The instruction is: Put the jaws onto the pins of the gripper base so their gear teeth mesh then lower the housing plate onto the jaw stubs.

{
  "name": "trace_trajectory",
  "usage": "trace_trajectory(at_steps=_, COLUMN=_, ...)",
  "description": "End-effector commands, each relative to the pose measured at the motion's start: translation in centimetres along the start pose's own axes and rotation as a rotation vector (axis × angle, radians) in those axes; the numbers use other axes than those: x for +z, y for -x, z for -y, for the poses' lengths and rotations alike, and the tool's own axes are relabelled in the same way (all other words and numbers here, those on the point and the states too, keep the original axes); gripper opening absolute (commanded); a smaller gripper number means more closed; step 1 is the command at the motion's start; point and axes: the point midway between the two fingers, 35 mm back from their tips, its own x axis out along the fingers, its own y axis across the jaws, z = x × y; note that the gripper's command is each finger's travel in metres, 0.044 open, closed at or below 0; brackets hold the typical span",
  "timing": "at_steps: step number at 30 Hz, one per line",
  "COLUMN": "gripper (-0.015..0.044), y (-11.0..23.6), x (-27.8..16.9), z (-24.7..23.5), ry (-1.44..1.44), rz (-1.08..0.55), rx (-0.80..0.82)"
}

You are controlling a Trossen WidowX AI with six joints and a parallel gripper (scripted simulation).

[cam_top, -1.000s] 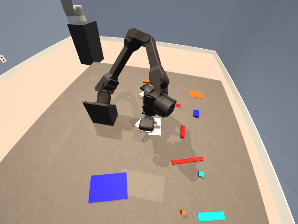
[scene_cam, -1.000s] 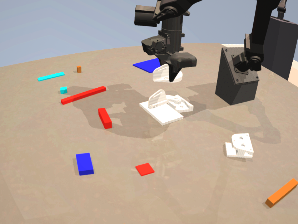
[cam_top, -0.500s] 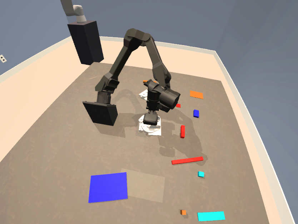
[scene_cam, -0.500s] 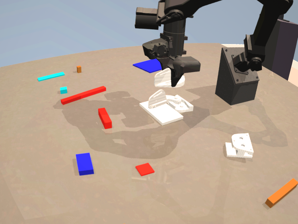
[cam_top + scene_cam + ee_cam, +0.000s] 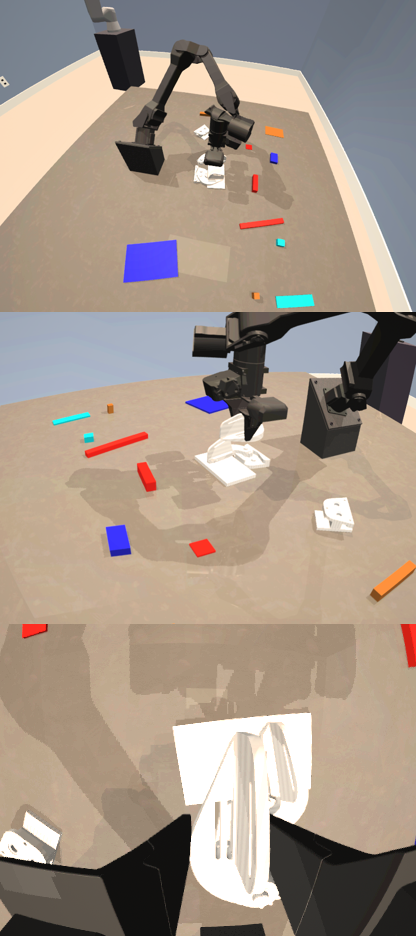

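Observation:
My gripper [image 5: 247, 434] [image 5: 230, 824] is shut on a white jaw [image 5: 231, 429] [image 5: 205, 874], held above the parts below with its pad upright. Its gear teeth show at the left in the top view. The other white jaw [image 5: 220, 450] [image 5: 285, 769] sits lower, at the gripper base, pad upright. The gripper base [image 5: 261, 463] [image 5: 196, 178] lies beside a flat white plate [image 5: 228, 474] [image 5: 195, 754]; a pin shows in the exterior view. The white housing plate [image 5: 345, 510] [image 5: 201, 130], with two round holes, rests on a small white stand away from the base.
Red bars [image 5: 146, 476] [image 5: 117, 444], a red square [image 5: 202, 547] and a blue block [image 5: 117, 538] lie on one side of the base. An orange bar [image 5: 393, 580] is beyond the housing plate. A large blue sheet [image 5: 151, 261] and cyan pieces [image 5: 294, 301] [image 5: 280, 242] lie farther off.

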Motion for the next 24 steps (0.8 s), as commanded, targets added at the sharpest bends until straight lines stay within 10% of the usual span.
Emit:
trace_trajectory(at_steps=1, gripper=0.0134, y=0.01, x=0.00, z=-0.27, ry=-0.005, rz=0.000, rx=0.003)
trace_trajectory(at_steps=24, gripper=0.0134, y=0.02, x=0.00, z=-0.24, ry=-0.018, rz=0.000, rx=0.003)
